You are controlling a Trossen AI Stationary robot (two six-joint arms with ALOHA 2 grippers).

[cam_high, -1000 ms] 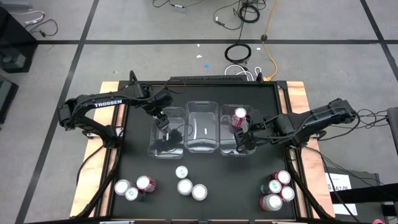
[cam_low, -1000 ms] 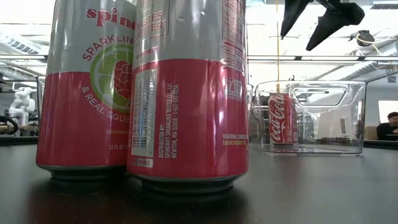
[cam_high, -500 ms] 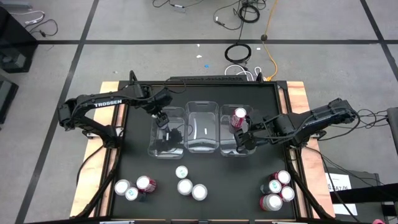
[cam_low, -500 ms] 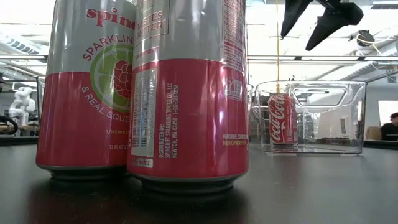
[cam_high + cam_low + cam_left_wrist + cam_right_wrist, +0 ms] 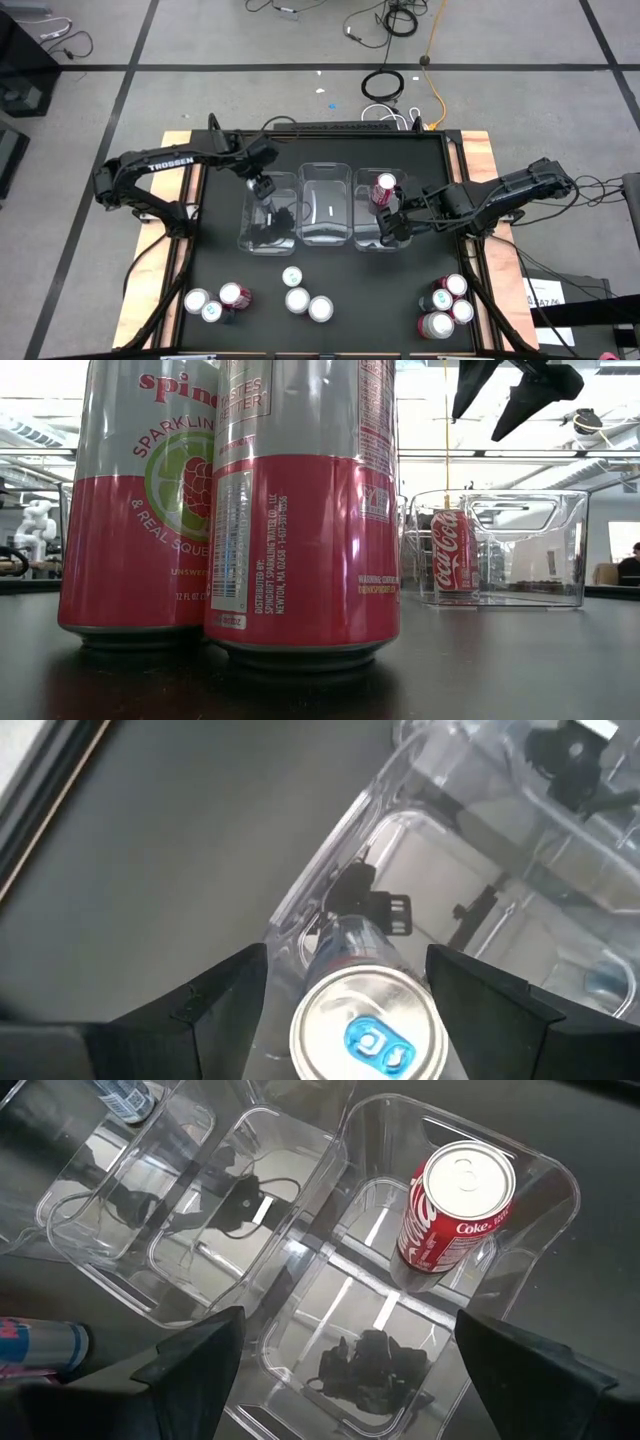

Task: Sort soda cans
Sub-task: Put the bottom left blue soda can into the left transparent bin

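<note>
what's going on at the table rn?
Can sorting into three clear bins. The left gripper holds a blue-tab can between its fingers over the left bin. The right gripper hangs open over the right bin, where one red cola can already stands. The middle bin has no can in it. The other cans wait in clusters along the near edge: left, centre and right.

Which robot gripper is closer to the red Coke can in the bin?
The right gripper. It hovers open over the same bin as the red Coke can. The left gripper is two bins away, over the left bin.
</note>
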